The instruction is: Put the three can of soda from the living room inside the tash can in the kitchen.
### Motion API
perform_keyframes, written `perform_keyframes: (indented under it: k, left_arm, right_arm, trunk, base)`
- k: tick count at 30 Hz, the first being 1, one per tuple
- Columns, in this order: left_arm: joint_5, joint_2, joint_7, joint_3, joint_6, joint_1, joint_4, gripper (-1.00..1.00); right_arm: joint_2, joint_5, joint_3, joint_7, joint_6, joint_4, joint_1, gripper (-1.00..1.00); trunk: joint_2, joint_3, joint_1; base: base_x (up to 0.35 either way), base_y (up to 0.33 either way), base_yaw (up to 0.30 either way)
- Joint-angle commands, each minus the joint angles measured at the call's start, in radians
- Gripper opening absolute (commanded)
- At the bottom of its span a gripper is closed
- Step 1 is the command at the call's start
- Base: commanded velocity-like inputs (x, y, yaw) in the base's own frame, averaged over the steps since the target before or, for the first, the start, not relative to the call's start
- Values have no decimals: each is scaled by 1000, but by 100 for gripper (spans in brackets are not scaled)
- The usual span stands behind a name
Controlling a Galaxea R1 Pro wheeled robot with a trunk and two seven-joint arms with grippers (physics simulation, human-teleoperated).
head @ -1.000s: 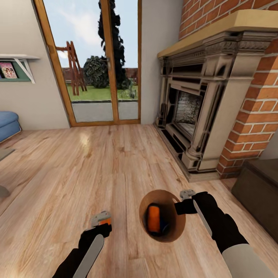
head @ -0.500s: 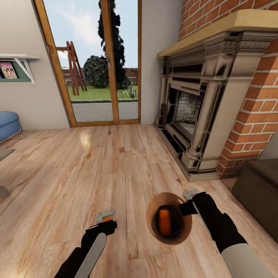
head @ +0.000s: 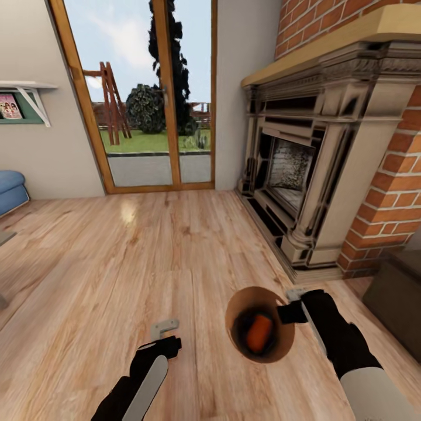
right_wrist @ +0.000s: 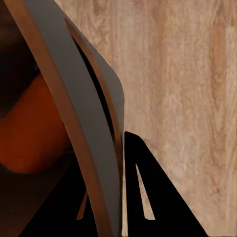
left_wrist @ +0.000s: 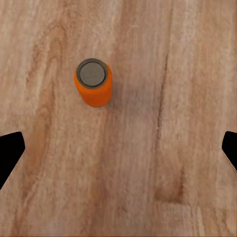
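Wooden plank floor underfoot; fireplace with brick surround at right, glazed garden door ahead. Right hand clamped on rim of tash can, held above floor; wrist view shows fingers pinching bin wall. Orange can lies inside bin. Left hand has fingers set apart, holding nothing. Second orange can stands upright on floor below left hand, beyond spread fingertips, untouched.

The floor is glossy wood planking with visible grain. A smooth orange can below the left gripper has a dull metal top. The fireplace wall is rough red brick.
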Motion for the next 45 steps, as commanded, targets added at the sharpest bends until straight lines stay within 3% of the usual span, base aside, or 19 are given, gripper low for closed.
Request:
perform_keyframes:
  k: [1,19,23,26,27,28,30,32,37,41,45]
  left_arm:
    - [0,0,0,0,0,0,0,100]
    - [-14,2,-6,-1,-4,-2,75,100]
    - [-14,2,-37,0,-3,-16,136,100]
    - [-7,2,-61,3,-3,-63,250,100]
    - [-6,3,-70,8,-2,-74,269,100]
    - [-3,3,-107,46,2,-104,324,100]
    - [-7,4,-150,80,7,-126,369,100]
    - [-11,7,-188,100,10,-145,403,100]
    - [-13,17,-209,113,0,-160,454,100]
    - [-4,21,-221,118,-3,-164,464,100]
    - [-4,27,-273,122,-4,-172,500,100]
  right_arm:
    - [-1,-147,-7,4,6,2,-4,-100]
    - [-3,-148,-24,9,6,3,-10,-100]
    - [-10,-148,-24,9,6,9,-13,-100]
    - [-27,-148,-24,30,6,11,-14,-100]
    - [-29,-148,-24,41,6,11,-14,-100]
    - [-40,-148,-24,83,6,12,-14,-100]
    - [-51,-147,-23,116,6,12,-14,-100]
    - [-59,-147,-23,137,6,12,-14,-100]
    - [-64,-147,-22,150,6,12,-14,-100]
    - [-67,-147,-22,151,6,9,-13,-100]
    - [-71,-147,-22,153,6,4,-12,-100]
  trunk:
    - [0,0,0]
    - [0,0,0]
    - [0,0,0]
    - [0,0,0]
    - [0,0,0]
    - [0,0,0]
    - [0,0,0]
    - [0,0,0]
    - [0,0,0]
    - [-1,-15,2]
    - [-2,-31,3]
  base:
    - [327,112,0]
    - [333,74,0]
    - [105,9,0]
    - [25,2,0]
    - [12,1,0]
    - [6,1,0]
    - [4,0,0]
    - [2,0,0]
    - [0,0,0]
    - [0,0,0]
    - [0,0,0]
